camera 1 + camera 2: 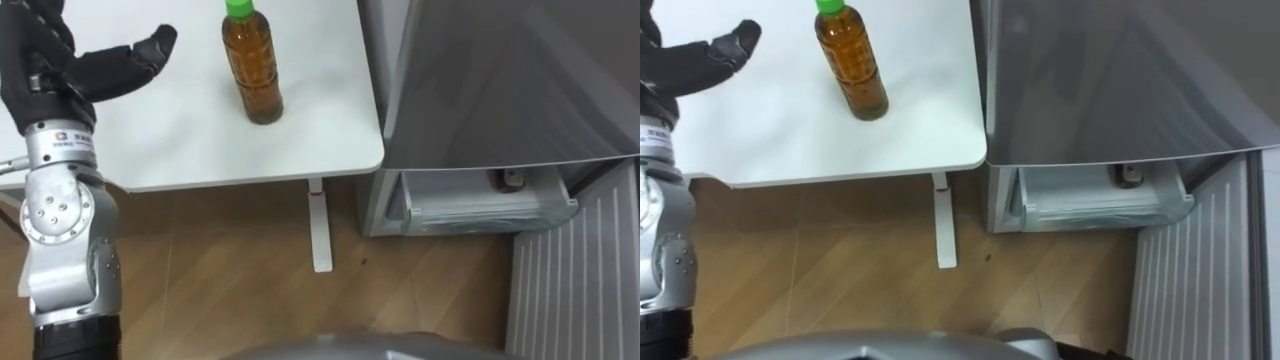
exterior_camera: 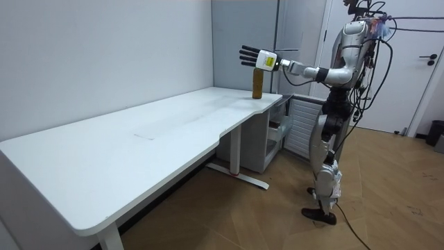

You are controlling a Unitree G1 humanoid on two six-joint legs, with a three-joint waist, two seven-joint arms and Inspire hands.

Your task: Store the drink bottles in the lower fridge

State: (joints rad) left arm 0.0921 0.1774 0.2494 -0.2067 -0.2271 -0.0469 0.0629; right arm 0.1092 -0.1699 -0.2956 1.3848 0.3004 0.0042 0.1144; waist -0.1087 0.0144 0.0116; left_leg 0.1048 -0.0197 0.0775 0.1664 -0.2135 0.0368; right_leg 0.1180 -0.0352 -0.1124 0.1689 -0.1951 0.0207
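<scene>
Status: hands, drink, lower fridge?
Left robot hand open, raised over the table, left of the bottle, not touching. Bottle upright at table corner beside fridge. Lower fridge door open; nothing between hand and bottle.

Two head-mounted eye views look steeply down from close on the corner of the white table [image 1: 330, 120] and the grey fridge [image 1: 500, 90] at its right — the same stretch the room view catches from well off, facing along the table toward the standing robot.
</scene>
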